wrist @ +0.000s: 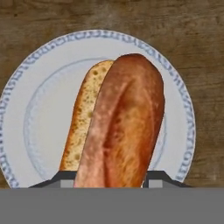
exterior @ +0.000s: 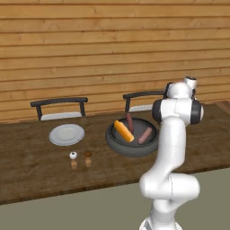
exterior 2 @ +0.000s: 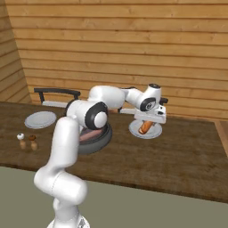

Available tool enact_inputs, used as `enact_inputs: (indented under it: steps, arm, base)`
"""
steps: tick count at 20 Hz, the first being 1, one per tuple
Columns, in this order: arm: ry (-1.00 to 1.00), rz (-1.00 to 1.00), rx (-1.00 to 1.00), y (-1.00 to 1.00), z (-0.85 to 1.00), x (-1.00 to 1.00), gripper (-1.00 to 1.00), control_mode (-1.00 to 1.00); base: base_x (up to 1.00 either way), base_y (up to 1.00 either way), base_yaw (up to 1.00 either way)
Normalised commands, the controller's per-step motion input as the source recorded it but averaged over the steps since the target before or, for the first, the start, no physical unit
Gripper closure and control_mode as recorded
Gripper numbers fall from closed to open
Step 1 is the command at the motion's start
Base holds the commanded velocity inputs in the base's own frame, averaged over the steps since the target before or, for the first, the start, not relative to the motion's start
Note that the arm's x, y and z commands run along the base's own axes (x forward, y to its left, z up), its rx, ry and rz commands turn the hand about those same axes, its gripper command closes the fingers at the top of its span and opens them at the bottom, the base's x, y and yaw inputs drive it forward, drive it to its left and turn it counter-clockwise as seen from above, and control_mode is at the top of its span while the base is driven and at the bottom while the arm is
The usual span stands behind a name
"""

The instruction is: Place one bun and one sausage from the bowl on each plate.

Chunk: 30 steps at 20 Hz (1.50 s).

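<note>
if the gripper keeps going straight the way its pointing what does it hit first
The gripper points down at the plate, with a bun between its fingers. Going straight on, the bun would likely meet the plate first; depth is unclear.

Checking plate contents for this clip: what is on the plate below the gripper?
A bun is over the plate, in the gripper. Whether the bun touches the plate is hidden.

Bun (wrist: 118,127) golden-brown crust, pale tan crumb. Plate (wrist: 183,109) light grey, blue-patterned rim. Bowl (exterior: 132,146) dark grey-black. 2 sausages (exterior: 145,134) reddish-brown. Table (exterior 2: 178,151) dark brown wood.
</note>
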Motion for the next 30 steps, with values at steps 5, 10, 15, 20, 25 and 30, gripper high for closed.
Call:
enact_inputs:
  steps: [5,10,15,20,25,30]
  arm:
    - [0.07,0.01,0.00,-0.17,-0.06,0.15,1.00,-1.00]
    - [0.00,0.00,0.00,0.00,-0.28,0.04,-1.00,-1.00]
    - [-0.02,0.00,0.00,0.00,-0.08,0.00,-1.00,-1.00]
    - [0.00,0.00,0.00,0.00,0.03,0.00,-1.00,-1.00]
    - [0.00,0.00,-0.07,0.40,0.26,0.00,-1.00,-1.00]
    - [-0.01,0.00,-0.04,0.47,0.26,-0.33,-1.00,-1.00]
  base:
    - [0.00,0.00,0.00]
    - [0.00,0.00,0.00]
    - [0.00,0.00,0.00]
    - [0.00,0.00,0.00]
    - [0.00,0.00,0.00]
    - [0.00,0.00,0.00]
